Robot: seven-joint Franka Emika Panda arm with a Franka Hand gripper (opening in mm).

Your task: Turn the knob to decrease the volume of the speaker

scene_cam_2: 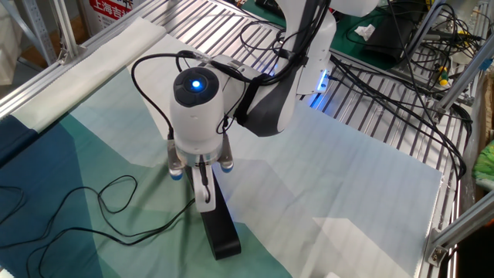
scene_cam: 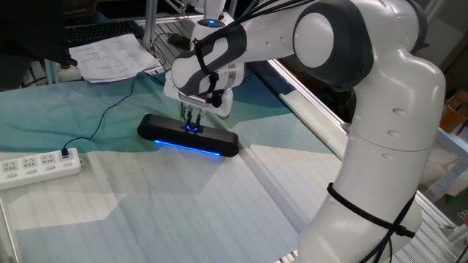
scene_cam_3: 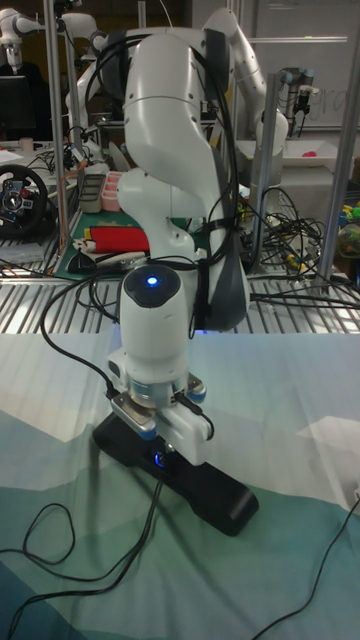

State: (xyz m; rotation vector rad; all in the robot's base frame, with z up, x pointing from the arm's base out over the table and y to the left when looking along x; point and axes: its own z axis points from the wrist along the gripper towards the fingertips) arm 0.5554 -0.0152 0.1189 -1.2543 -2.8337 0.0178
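- The gripper (scene_cam: 191, 121) points straight down over the middle of the speaker (scene_cam: 187, 135), its two dark fingers (scene_cam: 187, 117) drawn narrow and closed on the knob (scene_cam: 191, 128).
- In the other fixed view the gripper (scene_cam_2: 203, 188) is largely hidden under the white wrist housing, and no finger shows reaching down onto the top of the speaker (scene_cam_2: 219, 230).
- In the tall fixed view the gripper (scene_cam_3: 160, 448) sits low on the bar, and the knob (scene_cam_3: 160, 460) shows only as a small blue glow just beneath the wrist.
- The knob sits on the speaker's top face, about midway along its length, ringed with blue light.
- The speaker (scene_cam_3: 190, 480) lies flat on the teal and white cloth (scene_cam: 161, 204), towards the far middle of the table, with a blue strip glowing along its lower front edge.
- A thin black cable (scene_cam: 102, 117) runs over the cloth between the speaker's end of the table and a white power strip (scene_cam: 36, 166) that lies near the table's left edge, well apart from the speaker.
- A stack of papers (scene_cam: 117, 57) lies at the far left corner, behind the cloth.
- The white arm (scene_cam: 380, 131) rises at the right side of the table and bends over to the speaker.
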